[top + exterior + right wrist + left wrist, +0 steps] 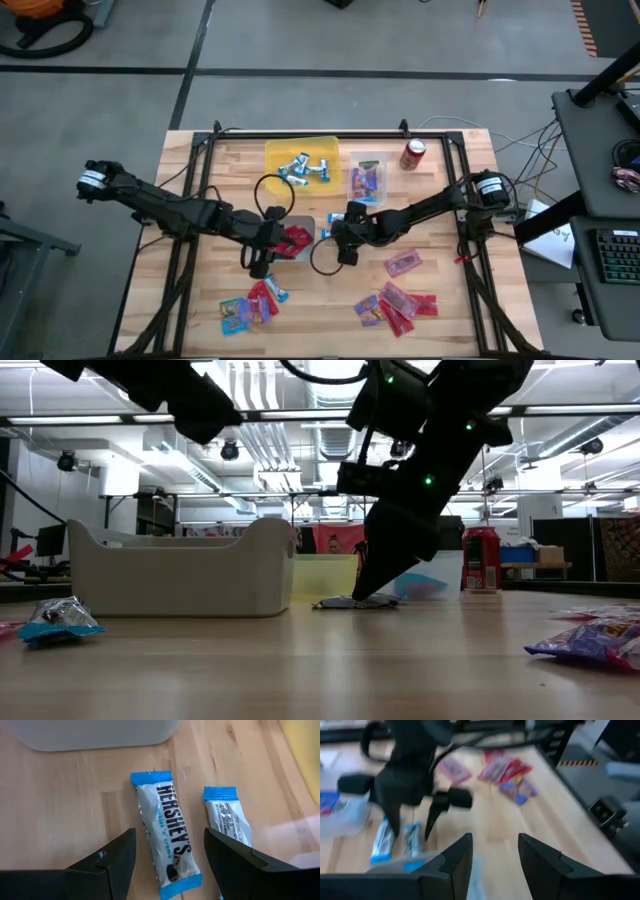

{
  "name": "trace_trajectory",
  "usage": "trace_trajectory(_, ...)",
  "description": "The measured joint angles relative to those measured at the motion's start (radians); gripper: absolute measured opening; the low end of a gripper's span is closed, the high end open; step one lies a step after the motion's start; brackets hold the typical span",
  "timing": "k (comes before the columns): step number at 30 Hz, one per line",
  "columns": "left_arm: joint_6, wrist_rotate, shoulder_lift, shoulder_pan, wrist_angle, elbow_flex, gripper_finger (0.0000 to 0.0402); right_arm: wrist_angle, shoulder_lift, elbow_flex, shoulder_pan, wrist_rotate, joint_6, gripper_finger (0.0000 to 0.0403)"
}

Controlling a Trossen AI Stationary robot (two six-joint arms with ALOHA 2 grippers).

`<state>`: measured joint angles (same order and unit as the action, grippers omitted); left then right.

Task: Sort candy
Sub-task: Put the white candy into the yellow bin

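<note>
Between the right gripper's (pixel 167 862) spread fingers lies a blue-and-silver mini bar (pixel 167 852), flat on the wood tabletop (pixel 65 810). Its long axis runs straight ahead of the gripper, parallel to the fingers; printed name reads along that axis. Far end points at the white bin (pixel 100 732), near end sits well in between the fingers. Jaws wide, one each side of the bar, not touching it, nothing held.

A second mini bar (pixel 227 820) lies just outside one finger, roughly parallel, slightly tilted; its near end is hidden behind that finger.

High view: right gripper (pixel 346 232) is mid-table beside the white bin (pixel 300 240), the two bars mostly covered by the arm. Left gripper (pixel 262 262) hangs at the bin's other side, above red packets (pixel 296 240) in the bin; jaws part-open, empty in the left wrist view (pixel 492 855). That view is blurred, candy only colour patches.

More candy sits loose toward the table's front: one cluster (pixel 250 303), another (pixel 396 303). Low view: the bar under the right gripper (pixel 365 592) shows only as a thin edge (pixel 350 602).
</note>
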<state>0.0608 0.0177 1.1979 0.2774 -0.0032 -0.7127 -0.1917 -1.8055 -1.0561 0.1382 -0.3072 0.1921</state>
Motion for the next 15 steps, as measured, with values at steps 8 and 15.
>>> trace_trajectory(8, -0.007, -0.002, -0.019, 0.008, 0.22, 0.072, 0.0142, 0.032, -0.036, 0.0, -0.017, 0.026, -0.011, 0.0223)
trace_trajectory(15, -0.008, -0.001, -0.026, 0.008, 0.321, 0.113, 0.0142, 0.041, -0.052, 0.0, -0.016, 0.049, -0.009, 0.0176)
